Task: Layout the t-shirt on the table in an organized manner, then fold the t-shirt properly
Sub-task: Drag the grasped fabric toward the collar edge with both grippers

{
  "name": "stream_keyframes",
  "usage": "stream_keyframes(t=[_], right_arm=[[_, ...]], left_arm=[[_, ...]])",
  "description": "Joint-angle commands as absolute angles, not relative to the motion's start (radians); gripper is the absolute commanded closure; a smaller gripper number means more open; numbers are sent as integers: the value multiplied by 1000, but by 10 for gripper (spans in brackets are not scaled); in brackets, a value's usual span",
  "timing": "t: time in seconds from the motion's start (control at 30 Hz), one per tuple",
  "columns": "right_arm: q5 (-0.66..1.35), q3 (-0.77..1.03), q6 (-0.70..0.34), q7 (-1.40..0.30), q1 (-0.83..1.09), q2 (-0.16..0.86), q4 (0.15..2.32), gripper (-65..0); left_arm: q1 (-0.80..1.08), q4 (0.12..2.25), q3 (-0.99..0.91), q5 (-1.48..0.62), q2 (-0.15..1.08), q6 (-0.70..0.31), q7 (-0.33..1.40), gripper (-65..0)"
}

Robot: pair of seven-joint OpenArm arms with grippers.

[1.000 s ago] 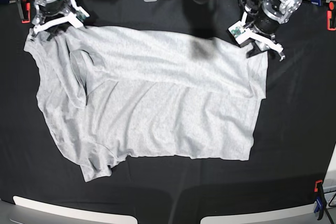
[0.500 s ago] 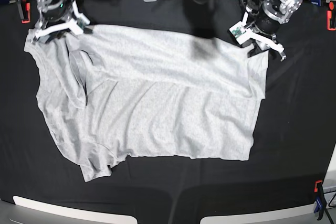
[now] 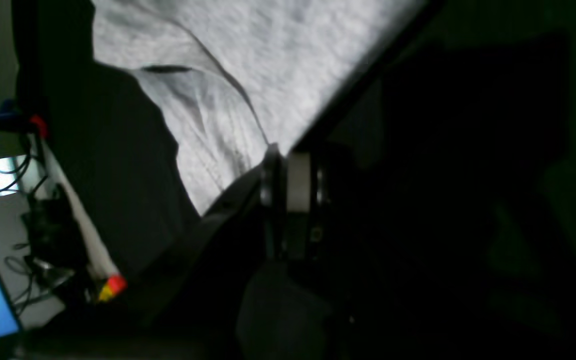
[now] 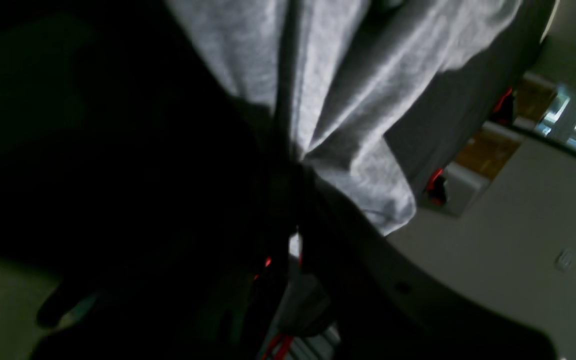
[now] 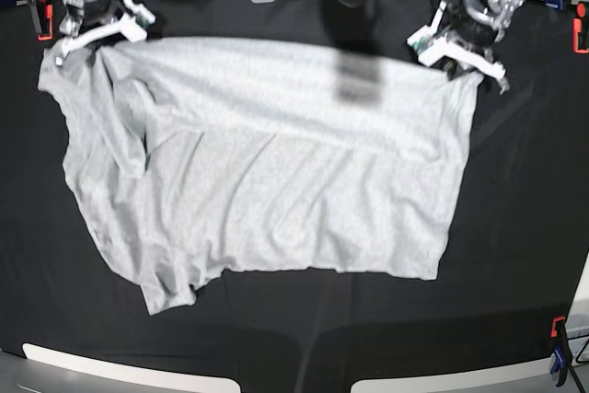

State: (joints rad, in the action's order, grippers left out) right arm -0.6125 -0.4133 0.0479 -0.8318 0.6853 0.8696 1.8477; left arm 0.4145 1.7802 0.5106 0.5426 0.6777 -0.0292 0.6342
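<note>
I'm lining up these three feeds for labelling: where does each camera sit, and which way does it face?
Base: overhead, looking down on the table and spread t-shirt; the left gripper and right gripper pinch its far corners.
Left wrist: on that arm, looking along its dark fingers at the shirt.
Right wrist: likewise, with shirt fabric bunched at its jaws.
Shared: the shirt appears in all three.
</note>
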Motion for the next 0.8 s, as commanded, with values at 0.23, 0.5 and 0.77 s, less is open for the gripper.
stream_keyframes(t=[0.23, 0.5, 0.77], right_arm=[[-656, -407, 164, -952, 833, 1002, 1922, 0], [-690, -407, 166, -958, 917, 1008, 1987, 0], [-622, -407, 141, -1034, 917, 1008, 1991, -123]], left_arm=[[550, 1887, 505, 632, 722, 27, 731, 0], [617, 1890, 505, 692, 721, 27, 760, 0], [649, 1892, 505, 687, 721, 27, 817, 0]])
